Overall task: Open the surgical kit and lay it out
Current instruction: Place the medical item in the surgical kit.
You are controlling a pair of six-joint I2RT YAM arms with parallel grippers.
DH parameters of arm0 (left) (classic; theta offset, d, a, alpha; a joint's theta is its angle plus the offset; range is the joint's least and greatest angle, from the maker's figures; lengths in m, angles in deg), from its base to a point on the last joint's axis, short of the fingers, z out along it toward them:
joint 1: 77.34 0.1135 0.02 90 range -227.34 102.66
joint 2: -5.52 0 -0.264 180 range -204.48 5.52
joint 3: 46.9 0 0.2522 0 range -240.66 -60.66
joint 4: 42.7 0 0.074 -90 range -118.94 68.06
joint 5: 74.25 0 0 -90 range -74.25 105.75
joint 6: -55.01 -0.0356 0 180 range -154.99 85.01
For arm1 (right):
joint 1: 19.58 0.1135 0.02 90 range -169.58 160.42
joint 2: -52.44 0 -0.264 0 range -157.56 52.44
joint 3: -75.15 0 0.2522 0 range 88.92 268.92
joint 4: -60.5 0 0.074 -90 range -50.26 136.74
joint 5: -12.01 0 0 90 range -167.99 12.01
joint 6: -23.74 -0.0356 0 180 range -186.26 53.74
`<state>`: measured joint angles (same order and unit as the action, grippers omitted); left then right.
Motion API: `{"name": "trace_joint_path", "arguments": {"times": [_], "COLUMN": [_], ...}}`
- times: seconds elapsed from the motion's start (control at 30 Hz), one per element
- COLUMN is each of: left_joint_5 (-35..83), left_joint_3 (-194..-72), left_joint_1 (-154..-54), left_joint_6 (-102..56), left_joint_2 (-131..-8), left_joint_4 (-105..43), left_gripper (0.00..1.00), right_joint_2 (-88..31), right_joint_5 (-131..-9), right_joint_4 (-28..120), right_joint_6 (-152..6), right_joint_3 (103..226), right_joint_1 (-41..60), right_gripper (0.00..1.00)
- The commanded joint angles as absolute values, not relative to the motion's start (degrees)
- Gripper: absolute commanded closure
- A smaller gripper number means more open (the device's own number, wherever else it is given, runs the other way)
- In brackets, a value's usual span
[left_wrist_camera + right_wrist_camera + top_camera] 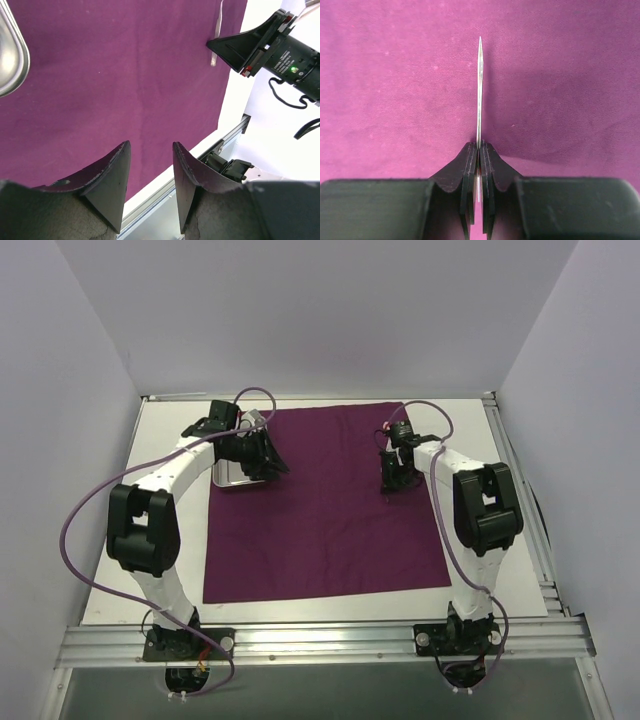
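Note:
The dark magenta-purple cloth (320, 530) lies spread flat on the white table. The shiny steel tray (228, 477) sits at the cloth's far left edge and shows in the left wrist view (9, 55). My left gripper (262, 460) is beside the tray, open and empty (151, 146), above the cloth. My right gripper (393, 480) is over the cloth's right part, shut (479, 146) on slim silver tweezers (479, 90), which point out past the fingertips just above the cloth (395, 75). The tweezers also show in the left wrist view (216, 45). No scissors are in view.
The white table (470, 490) has bare strips around the cloth. An aluminium rail (320, 640) runs along the near edge and a second rail (520, 500) along the right side. White walls enclose the back and sides.

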<state>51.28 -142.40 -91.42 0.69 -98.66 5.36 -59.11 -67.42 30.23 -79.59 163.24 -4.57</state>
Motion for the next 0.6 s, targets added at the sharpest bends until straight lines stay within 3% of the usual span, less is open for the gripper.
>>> {"name": "trace_joint_path", "arguments": {"times": [0.0, 0.57], "left_joint_5": [52.8, 51.4], "left_joint_3": [-144.4, -146.3], "left_joint_1": [-91.0, -90.3], "left_joint_6": [-0.2, -0.8], "left_joint_2": [-97.8, -96.2], "left_joint_4": [5.2, 8.1], "left_gripper": [0.52, 0.49], "right_joint_2": [-60.3, -63.4], "right_joint_5": [-71.8, -81.8], "right_joint_4": [28.6, 23.4], "right_joint_6": [-79.3, -77.6], "right_joint_3": [163.0, 167.5], "right_joint_1": [-3.2, -0.5], "right_gripper": [0.98, 0.77]}}
